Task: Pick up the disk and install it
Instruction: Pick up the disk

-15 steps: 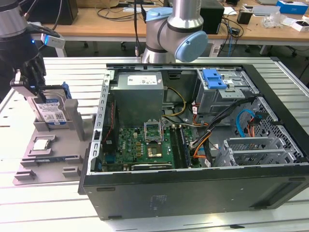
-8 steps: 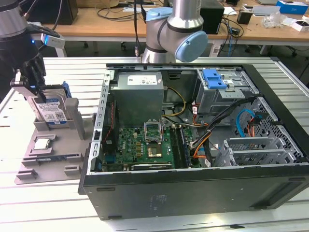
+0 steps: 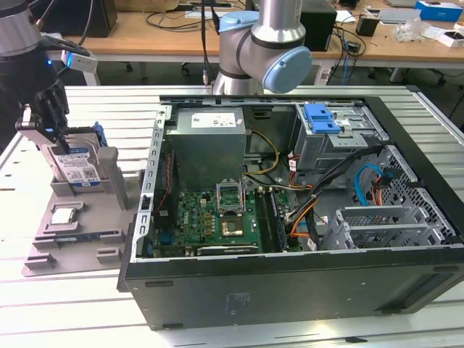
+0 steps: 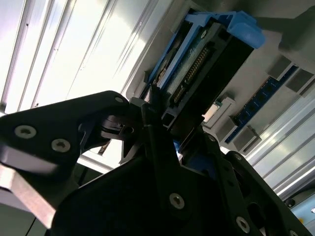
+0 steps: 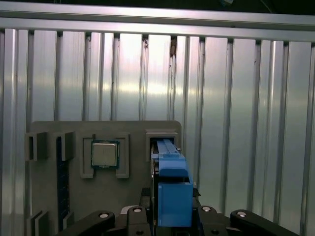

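Black gripper (image 4: 177, 125) arms crowd both wrist views. Between their tips sits the disk (image 4: 206, 64), taken edge-on, with the jaws closed against its two flat faces. Its blue rail and connector edge stick out beyond them.

Just past that, the disk's lower end is seated in the slot of a grey parts holder (image 5: 74, 196), which lies on the ribbed aluminium table (image 5: 246, 98). A small square processor chip (image 5: 105, 154) lies in its own recess beside the slot.

At the exterior view's left, the gripper sits on the upper corner of the upright disk. The labelled face shows, and the bottom edge is not yet out of the holder.

Farther toward the exterior view's right lies the open computer case (image 3: 290, 290), well apart from the disk. At its far corner is the grey drive cage (image 3: 348, 138) with its blue latch (image 3: 322, 118).

By my reading the grasp is made and nothing more. The disk is neither lifted clear of the holder nor anywhere inside the case, so the whole install is left.
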Available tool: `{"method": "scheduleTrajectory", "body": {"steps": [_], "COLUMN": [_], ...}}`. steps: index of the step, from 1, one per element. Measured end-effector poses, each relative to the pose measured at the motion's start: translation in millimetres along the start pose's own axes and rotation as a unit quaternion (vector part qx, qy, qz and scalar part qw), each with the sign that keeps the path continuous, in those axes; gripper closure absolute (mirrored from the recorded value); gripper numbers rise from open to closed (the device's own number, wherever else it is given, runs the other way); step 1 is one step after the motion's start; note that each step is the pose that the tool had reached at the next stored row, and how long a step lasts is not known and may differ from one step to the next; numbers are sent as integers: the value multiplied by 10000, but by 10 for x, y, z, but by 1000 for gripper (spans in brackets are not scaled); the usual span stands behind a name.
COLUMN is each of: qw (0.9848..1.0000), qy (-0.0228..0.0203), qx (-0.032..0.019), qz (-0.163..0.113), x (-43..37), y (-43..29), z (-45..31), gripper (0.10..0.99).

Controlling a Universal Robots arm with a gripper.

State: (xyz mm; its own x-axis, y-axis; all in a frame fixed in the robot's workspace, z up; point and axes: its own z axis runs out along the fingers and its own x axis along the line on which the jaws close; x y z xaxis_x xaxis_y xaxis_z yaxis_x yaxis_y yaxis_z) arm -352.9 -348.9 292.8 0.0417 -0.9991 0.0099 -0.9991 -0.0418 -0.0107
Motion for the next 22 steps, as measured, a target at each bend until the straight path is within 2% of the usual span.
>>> {"method": "scheduleTrajectory", "body": {"steps": [4,9,22], "qw": [10000,10000,10000], "qy": [1,1,1], "qx": [0,0,0], "qz": [0,0,0], "x": [0,-5,-11], "y": [0,-1,-4], "z": [-17,-125,-342], "gripper": [718,718,718]}}
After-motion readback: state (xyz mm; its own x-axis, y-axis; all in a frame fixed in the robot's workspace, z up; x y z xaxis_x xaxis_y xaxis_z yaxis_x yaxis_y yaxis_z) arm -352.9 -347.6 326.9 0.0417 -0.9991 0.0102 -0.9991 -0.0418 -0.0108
